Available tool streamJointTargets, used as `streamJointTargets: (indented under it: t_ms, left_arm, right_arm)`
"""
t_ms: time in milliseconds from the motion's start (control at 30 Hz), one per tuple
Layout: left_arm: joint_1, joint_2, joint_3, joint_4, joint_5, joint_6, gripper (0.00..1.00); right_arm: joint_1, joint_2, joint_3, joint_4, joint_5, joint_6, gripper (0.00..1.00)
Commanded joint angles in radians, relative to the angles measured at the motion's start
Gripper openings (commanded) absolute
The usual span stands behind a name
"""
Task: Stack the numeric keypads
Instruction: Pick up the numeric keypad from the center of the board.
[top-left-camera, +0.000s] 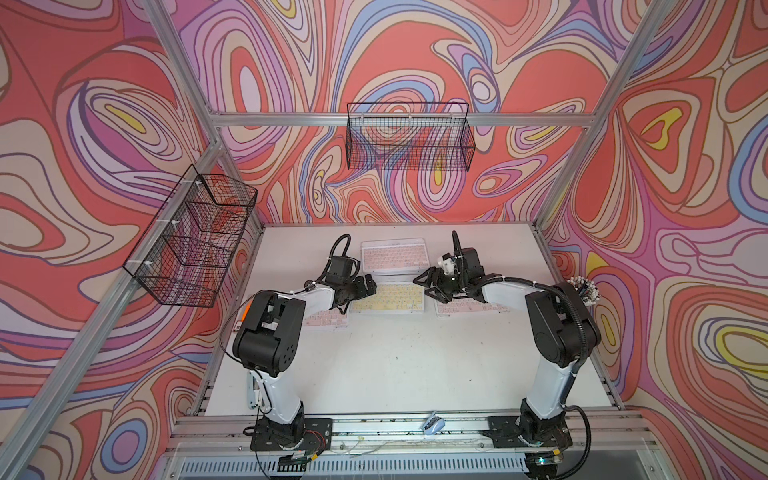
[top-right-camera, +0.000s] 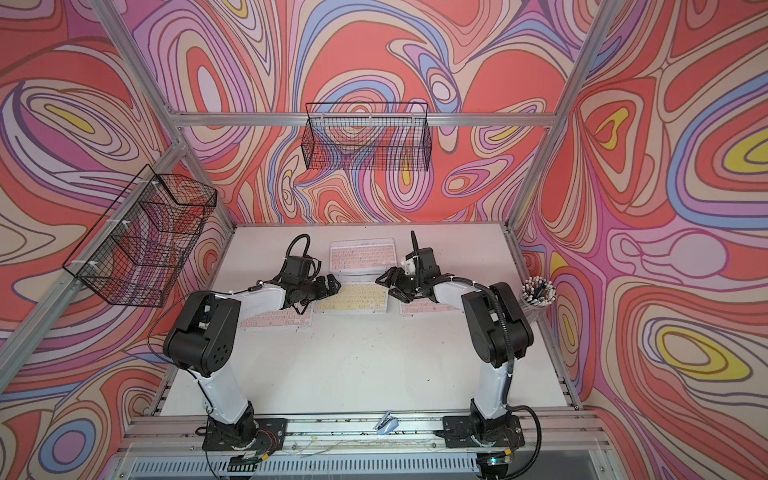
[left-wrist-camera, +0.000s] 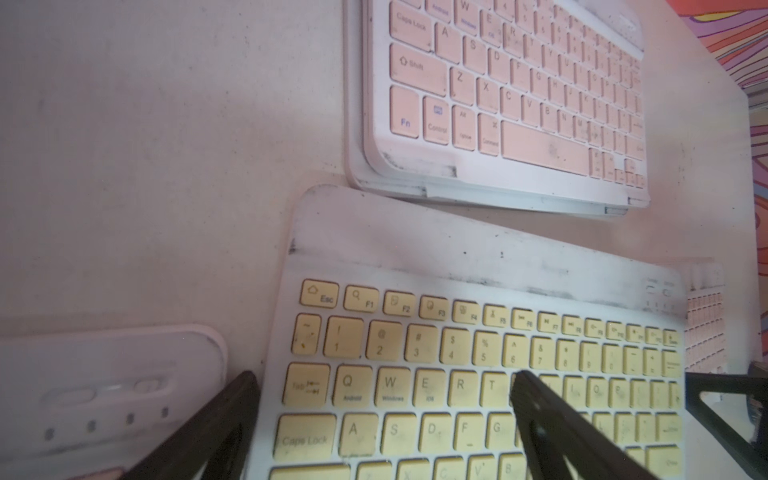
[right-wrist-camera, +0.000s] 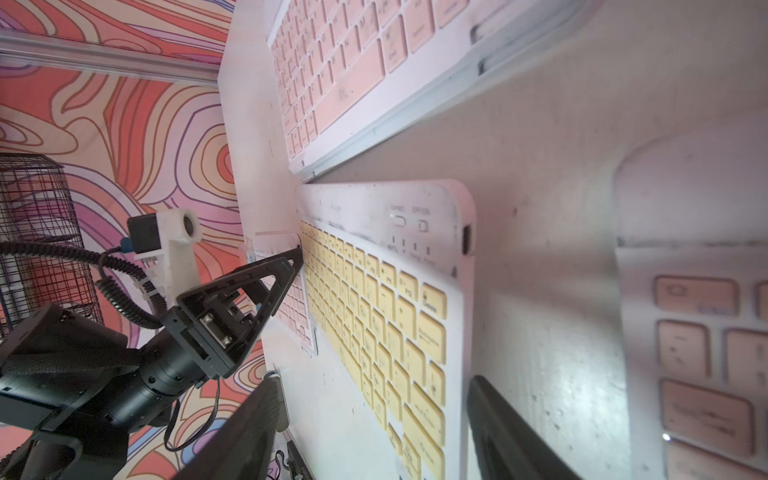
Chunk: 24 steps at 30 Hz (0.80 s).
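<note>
A yellow keypad (top-left-camera: 388, 297) lies flat mid-table between both arms. My left gripper (top-left-camera: 368, 286) is open at its left end; in the left wrist view one finger (left-wrist-camera: 232, 415) stands beside that end and the other over the keys. My right gripper (top-left-camera: 424, 286) is open at its right end, which lies between the fingers (right-wrist-camera: 498, 419); I cannot tell whether they touch it. Behind, a pink keypad (top-left-camera: 392, 254) rests on other frames. Another pink keypad (top-left-camera: 326, 320) lies under the left arm. A pink one (top-left-camera: 469, 307) sits under the right arm.
Wire baskets hang on the back wall (top-left-camera: 409, 137) and the left wall (top-left-camera: 195, 237). A cup of pens (top-right-camera: 538, 293) stands at the table's right edge. A small blue clip (top-left-camera: 432, 424) lies on the front rail. The white table (top-left-camera: 395, 365) stretches toward the front.
</note>
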Motion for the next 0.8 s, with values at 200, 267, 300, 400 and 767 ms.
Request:
streamJointTargets:
  t_ms: [200,267,300,400,767]
  left_arm:
    - [-0.026,0.066,-0.071,-0.060,0.206,-0.066,0.97]
    - [-0.025,0.066,-0.073,-0.056,0.206,-0.069,0.97]
    - [-0.024,0.065,-0.075,-0.052,0.208,-0.069,0.97]
    - [-0.022,0.066,-0.077,-0.042,0.211,-0.074,0.96]
    - [-0.014,0.069,-0.088,-0.017,0.223,-0.090,0.96]
  right_arm:
    - [0.038,-0.048,-0.006,0.130,-0.142,0.054,0.71]
    - [0.037,-0.052,-0.004,0.127,-0.143,0.055,0.71]
    - [0.037,-0.053,-0.003,0.125,-0.144,0.054,0.71]
    - [0.038,-0.052,-0.004,0.132,-0.153,0.060,0.70]
    - [0.038,-0.044,0.000,0.172,-0.178,0.084,0.69]
